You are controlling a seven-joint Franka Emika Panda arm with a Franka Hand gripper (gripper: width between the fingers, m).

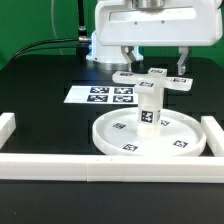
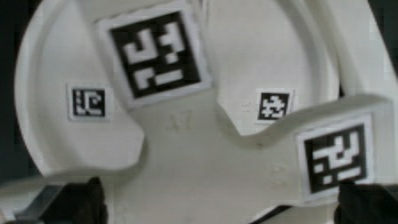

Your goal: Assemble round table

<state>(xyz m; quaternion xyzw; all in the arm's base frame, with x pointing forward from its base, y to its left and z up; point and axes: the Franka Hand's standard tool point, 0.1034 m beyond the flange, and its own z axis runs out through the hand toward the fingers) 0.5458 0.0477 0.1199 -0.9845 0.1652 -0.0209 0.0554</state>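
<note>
**Cross piece sits on post, hand let go**

Round disc (image 1: 150,138) lies flat on the bench (image 1: 40,80), pushed up vs the corner of the border rails (image 1: 120,162), prob. so it can't slide. Post (image 1: 148,108) stands upright at disc centre. Cross-shaped piece (image 1: 153,78) rests on top of post, looks roughly level; fully seated or not, can't tell. Marker board (image 1: 105,96) lies behind the disc.

Hand (image 1: 153,68) hangs right over the cross, jaws wide apart, fingers either side of it, holding nothing. Wrist view filled w/ the tagged cross arms.
</note>
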